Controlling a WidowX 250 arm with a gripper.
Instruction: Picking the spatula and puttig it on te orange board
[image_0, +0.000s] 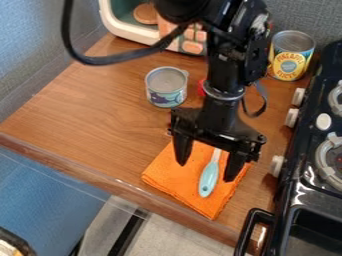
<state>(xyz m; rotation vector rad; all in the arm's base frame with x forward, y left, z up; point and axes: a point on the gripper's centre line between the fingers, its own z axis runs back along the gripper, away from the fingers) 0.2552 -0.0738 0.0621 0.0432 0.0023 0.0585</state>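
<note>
In the camera view, the turquoise-ended spatula (208, 179) lies on the folded orange cloth (168, 174), apparently its intended resting place. The open gripper (206, 171) hangs over it, fingers parted around its length, suiting either grasp or clean release.

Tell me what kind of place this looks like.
Probably a toy kitchen: there's a small stove beside a wooden counter, plus a pineapple can at the back.
</note>
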